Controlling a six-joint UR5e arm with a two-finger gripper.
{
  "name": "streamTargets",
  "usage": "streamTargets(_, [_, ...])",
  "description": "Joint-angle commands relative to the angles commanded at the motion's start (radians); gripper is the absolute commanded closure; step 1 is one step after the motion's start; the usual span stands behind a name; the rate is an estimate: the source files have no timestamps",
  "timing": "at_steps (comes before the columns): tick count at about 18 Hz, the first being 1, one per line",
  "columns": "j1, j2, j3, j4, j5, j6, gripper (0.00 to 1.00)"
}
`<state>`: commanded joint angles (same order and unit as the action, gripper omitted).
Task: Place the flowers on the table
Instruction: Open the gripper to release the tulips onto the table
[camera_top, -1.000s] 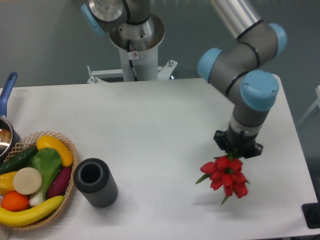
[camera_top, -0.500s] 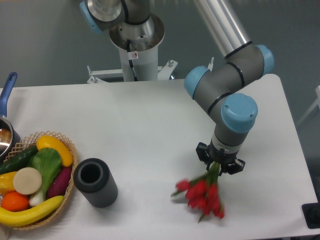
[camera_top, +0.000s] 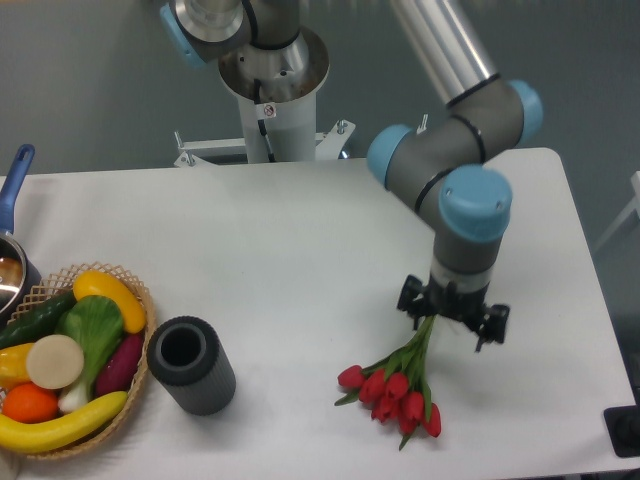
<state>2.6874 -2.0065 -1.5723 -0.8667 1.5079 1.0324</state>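
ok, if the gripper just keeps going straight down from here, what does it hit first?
The stems of the flowers, which run up between the fingers of the gripper; right below them is the table. Height above the table is hard to judge from this view.

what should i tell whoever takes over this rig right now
Gripper: directly over the stem end of the flowers; the fingers are open.
Flowers: red buds low against the table near its front edge, right of the dark cylinder, stems slanting up into the gripper. Whether the bunch rests fully on the surface cannot be told.
Done: bunch brought down to the tabletop area.
Left: confirm the release, then lift the arm clear.
Also there: the basket of toy produce at the front left, untouched.
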Motion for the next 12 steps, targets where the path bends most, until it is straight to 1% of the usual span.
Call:
streamTargets(2, [0.005, 0.002, 0.0, 0.003, 0.006, 0.002, 0.0])
streamTargets(5, [0.014, 0.018, -0.003, 0.002, 0.006, 0.003, 0.0])
streamTargets(12, [0.012, 0.017, -0.014, 0.005, 0.008, 0.0, 0.0])
